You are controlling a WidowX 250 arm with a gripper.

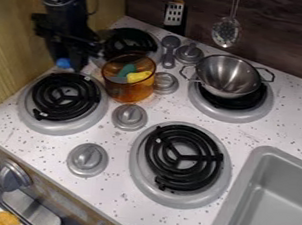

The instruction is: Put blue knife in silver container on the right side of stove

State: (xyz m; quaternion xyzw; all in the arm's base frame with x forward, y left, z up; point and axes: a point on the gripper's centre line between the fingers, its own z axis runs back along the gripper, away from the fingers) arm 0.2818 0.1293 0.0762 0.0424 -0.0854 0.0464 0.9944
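At the upper left, the black gripper (70, 59) hangs low between the wooden side wall and the amber pot, above the back edge of the front-left burner. A small blue piece (64, 63), perhaps part of the blue knife, shows right at the gripper's lower end; the rest of it is hidden, and whether it is held is unclear. On the back-right burner stands the silver container (230, 76), a round metal bowl with two side handles, its visible inside bare.
An amber pot (128, 86) holding yellow and green items stands between gripper and silver container. Grey knobs (129, 117) rise between the black-coiled burners (183, 158). A slotted spatula (174, 14) and spoon (226, 31) hang at the back; a grey sink (276, 197) lies front right.
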